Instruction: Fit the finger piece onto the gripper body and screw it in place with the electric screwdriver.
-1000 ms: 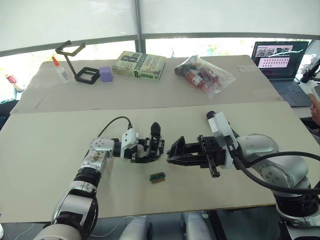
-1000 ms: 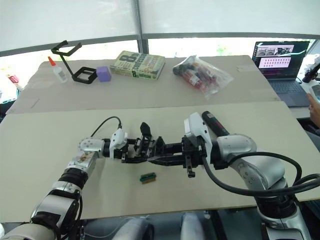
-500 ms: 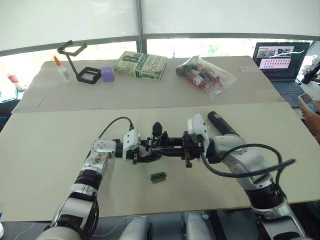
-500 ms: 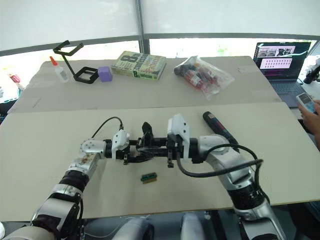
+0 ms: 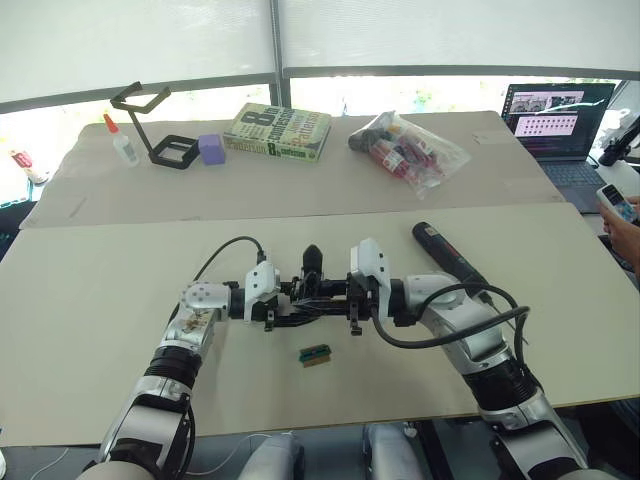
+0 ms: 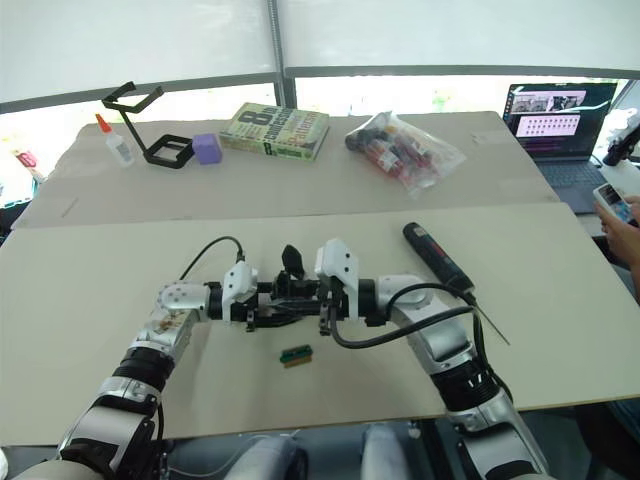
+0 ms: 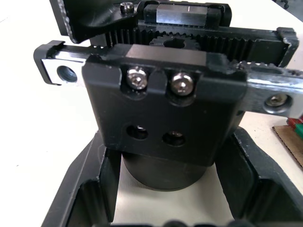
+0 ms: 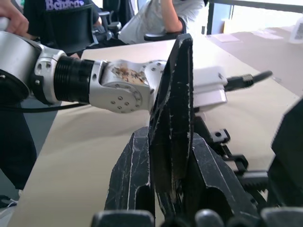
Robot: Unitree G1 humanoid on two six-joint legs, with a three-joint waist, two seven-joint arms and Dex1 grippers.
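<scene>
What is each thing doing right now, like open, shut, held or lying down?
gripper body: held in left gripper.
finger piece: pinched in right gripper.
electric screwdriver: lying flat on table, untouched.
laptop: open, screen lit.
book: closed, lying flat.

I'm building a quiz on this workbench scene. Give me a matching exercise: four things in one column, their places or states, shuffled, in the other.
Things:
1. electric screwdriver
2. gripper body
3. green-and-brown block
4. book

Places or states:
A. between the left gripper's fingers
B. on the far board, beside a purple block
C. lying untouched on the table, right of the arms
D. on the table, just in front of the two grippers

Pairs: 1-C, 2-A, 3-D, 4-B
</scene>
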